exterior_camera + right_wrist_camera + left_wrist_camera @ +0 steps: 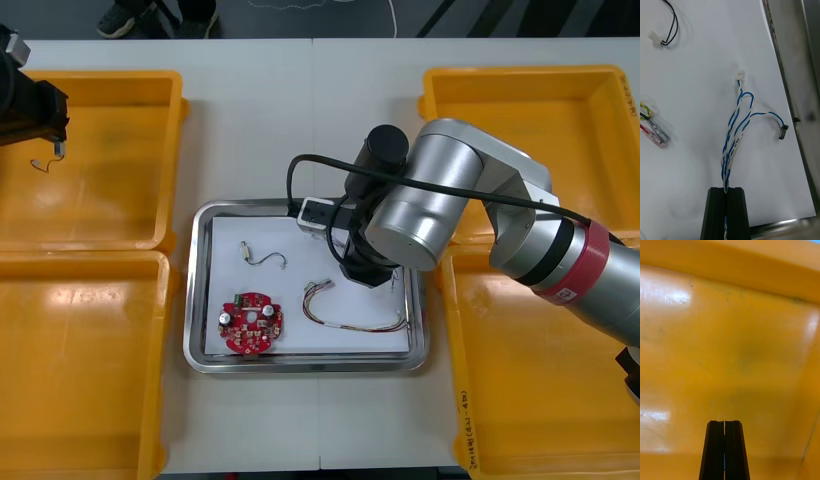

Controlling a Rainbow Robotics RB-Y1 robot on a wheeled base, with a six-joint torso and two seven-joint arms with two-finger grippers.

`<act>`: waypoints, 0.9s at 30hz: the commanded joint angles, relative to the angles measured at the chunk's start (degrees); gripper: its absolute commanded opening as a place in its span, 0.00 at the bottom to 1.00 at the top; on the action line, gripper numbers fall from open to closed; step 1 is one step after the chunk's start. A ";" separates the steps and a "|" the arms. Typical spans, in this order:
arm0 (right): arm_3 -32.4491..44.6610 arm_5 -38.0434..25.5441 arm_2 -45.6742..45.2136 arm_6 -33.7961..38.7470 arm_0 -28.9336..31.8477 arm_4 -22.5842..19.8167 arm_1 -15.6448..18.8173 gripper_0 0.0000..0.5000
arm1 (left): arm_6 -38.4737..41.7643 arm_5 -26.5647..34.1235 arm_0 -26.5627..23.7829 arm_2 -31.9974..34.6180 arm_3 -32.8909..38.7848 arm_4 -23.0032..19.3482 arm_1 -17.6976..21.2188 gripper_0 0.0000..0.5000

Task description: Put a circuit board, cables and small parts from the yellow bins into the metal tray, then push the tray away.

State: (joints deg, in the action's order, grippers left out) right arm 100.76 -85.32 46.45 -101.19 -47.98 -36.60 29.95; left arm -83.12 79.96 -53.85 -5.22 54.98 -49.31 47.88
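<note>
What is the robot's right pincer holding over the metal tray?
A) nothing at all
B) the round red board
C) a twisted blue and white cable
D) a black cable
C: the right pincer is shut on the twisted blue and white cable, which trails over the white inside of the tray; the left pincer sits shut in a yellow bin.

Tray: we've got the metal tray [199, 300] mid-table, with bins [530, 110] on both sides.
In tray: circuit board [251, 322] front left, short cable [262, 257] behind it, long cable [355, 320] to its right.
Right gripper [726, 188]: over the tray, pinching the twisted cable [738, 123], which lies in the far right corner.
Left gripper [57, 148]: above the far left bin [110, 190].
</note>
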 commanded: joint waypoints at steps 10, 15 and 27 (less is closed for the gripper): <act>-3.37 3.32 2.24 -1.12 -2.21 0.57 -0.95 0.00 | 5.69 5.03 -2.04 3.64 9.53 2.64 3.28 0.00; -3.37 3.32 2.42 -1.03 -2.21 0.48 -0.86 0.00 | 6.48 6.35 -1.96 3.55 11.28 3.52 3.19 0.00; -1.35 2.35 2.42 1.17 -2.29 -0.22 -0.86 0.76 | 7.18 9.87 -2.66 3.55 13.75 4.13 4.07 0.00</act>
State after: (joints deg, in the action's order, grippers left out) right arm 96.92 -82.62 48.10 -101.16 -47.99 -36.64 29.86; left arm -82.12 88.01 -53.85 -3.12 66.20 -45.81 48.25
